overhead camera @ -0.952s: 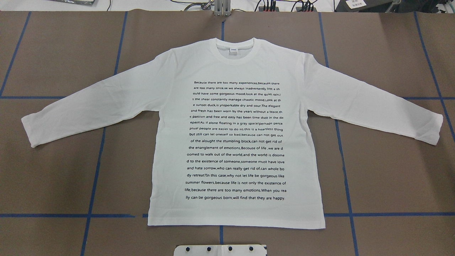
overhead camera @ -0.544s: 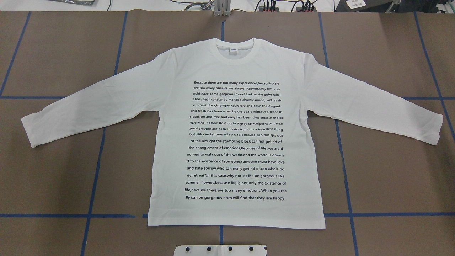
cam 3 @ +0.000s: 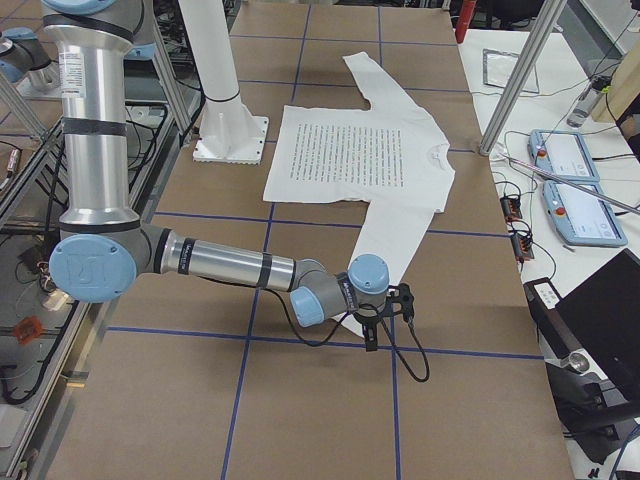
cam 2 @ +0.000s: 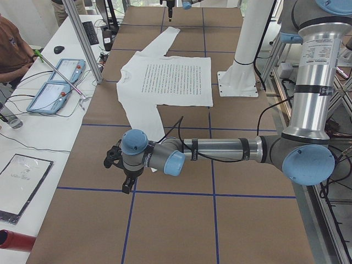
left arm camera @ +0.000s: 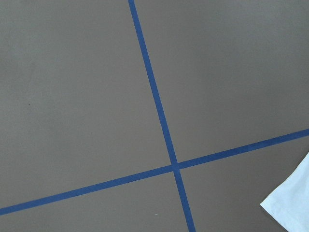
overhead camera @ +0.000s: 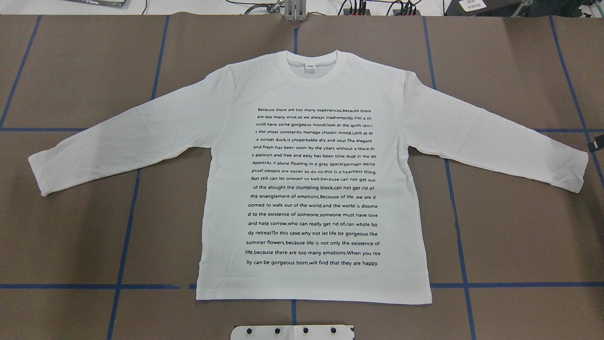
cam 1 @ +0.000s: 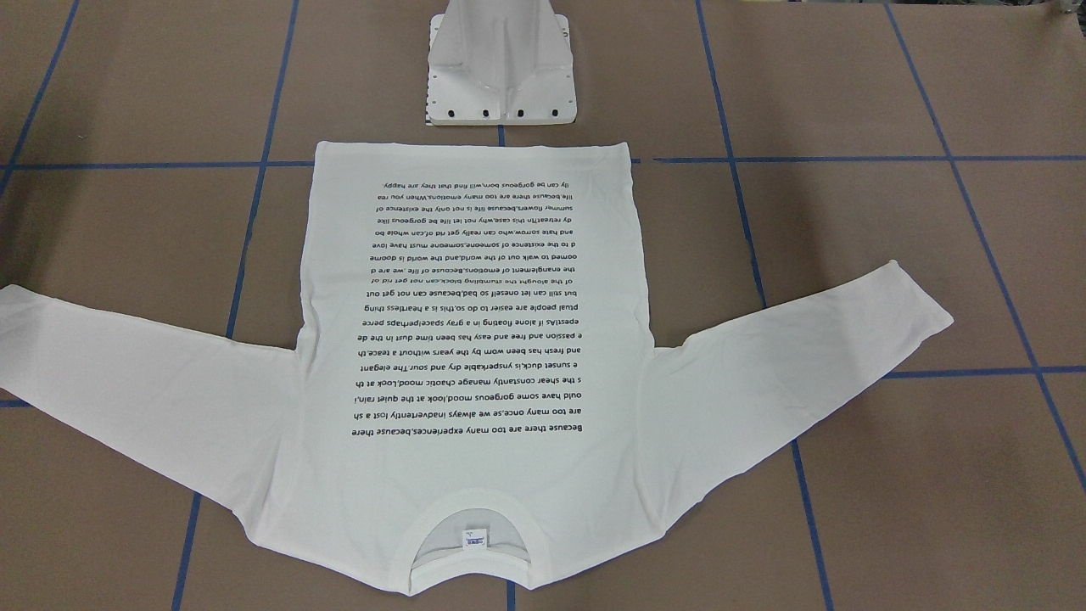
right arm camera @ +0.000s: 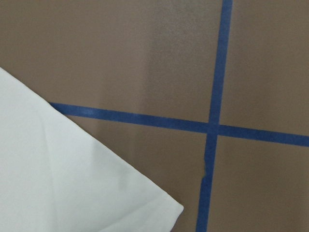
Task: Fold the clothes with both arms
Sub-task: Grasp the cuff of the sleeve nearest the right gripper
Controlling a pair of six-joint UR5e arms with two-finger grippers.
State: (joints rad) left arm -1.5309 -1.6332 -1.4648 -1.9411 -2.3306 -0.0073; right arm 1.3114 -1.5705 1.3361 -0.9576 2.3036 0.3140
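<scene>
The white long-sleeved shirt (overhead camera: 311, 85) lies flat, text side up, collar (overhead camera: 312, 71) away from the robot and both sleeves spread; it also shows in the front view (cam 1: 475, 475). My left gripper (cam 2: 126, 184) hovers beside the left sleeve's cuff (overhead camera: 40, 174), whose corner (left arm camera: 289, 208) shows in the left wrist view. My right gripper (cam 3: 371, 338) hovers by the right sleeve's cuff (overhead camera: 578, 172), which also shows in the right wrist view (right arm camera: 72, 183). Only a black sliver of the right gripper (overhead camera: 598, 143) shows overhead. I cannot tell whether either gripper is open or shut.
The brown table cover carries blue tape lines (overhead camera: 127, 212). The white pedestal base (cam 1: 501, 76) stands behind the shirt's hem. Beyond the far edge are aluminium posts (cam 2: 82, 41), control tablets (cam 2: 55, 82), a seated person (cam 2: 11, 49) and a laptop (cam 3: 600, 320).
A black part of the right gripper has come in at the overhead view's right edge, near the right cuff. The shirt has not moved.
</scene>
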